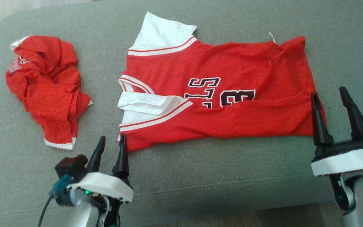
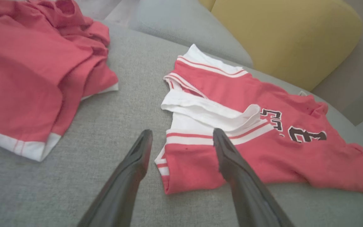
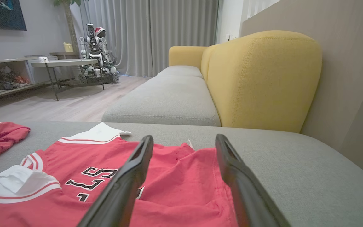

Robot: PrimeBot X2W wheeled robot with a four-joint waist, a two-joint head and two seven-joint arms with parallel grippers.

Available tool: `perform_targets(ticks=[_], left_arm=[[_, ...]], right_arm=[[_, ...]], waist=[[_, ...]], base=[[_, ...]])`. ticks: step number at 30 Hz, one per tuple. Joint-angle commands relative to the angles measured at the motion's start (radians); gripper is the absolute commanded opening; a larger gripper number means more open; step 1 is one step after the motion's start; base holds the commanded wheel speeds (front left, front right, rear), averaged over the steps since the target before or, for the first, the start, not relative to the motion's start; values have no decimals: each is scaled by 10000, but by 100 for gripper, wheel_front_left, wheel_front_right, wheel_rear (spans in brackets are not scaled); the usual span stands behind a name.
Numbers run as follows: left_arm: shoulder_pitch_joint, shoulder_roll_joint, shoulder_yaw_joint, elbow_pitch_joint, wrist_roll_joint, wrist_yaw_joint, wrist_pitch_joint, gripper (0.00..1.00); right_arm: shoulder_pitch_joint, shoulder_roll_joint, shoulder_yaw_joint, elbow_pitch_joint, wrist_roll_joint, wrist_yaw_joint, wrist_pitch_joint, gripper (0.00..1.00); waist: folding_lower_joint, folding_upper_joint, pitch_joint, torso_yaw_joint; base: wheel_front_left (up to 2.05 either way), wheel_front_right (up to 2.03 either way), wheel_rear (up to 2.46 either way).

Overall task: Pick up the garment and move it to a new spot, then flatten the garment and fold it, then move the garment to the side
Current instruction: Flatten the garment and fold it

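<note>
Jersey (image 1: pixel 219 94) (red): "3", partial letters

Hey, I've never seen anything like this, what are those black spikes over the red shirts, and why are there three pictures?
The black spikes are the fingers of a two-armed robot's grippers. One picture comes from a camera on its head, looking down; the other two come from cameras on its wrists, looking along each gripper's fingers. On the grey fabric sofa cushion lies a red basketball jersey with white sleeves and black lettering, spread fairly flat, and to its left a crumpled red garment with white trim. The left gripper sits at the jersey's near sleeve-end corner, the right gripper at its other end. Both are open and hold nothing.
</note>
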Motion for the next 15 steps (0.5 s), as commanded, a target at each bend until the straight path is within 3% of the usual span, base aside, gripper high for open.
perform_targets(ticks=[1, 4, 10, 15], left_arm=[[-537, 44, 253, -121, 6, -39, -51, 100], [-844, 44, 88, 556, -14, -15, -51, 100], [-1453, 44, -69, 1915, -31, 540, -51, 100], [-1855, 44, -276, 2846, -22, 706, -51, 100]], right_arm=[[-354, -22, 152, -383, -22, -4, -64, 100], [-390, 17, 101, -406, -16, -4, -64, 100], [-453, 74, 78, -442, -44, -4, -64, 100], [-488, 107, -6, -459, -75, -4, -64, 100]], waist=[[0, -1, 105, -69], [0, -1, 257, -155], [0, -1, 466, -338], [0, -1, 517, -448]], base=[[0, 0, 0], [0, 0, 0], [0, 0, 0], [0, 0, 0]])
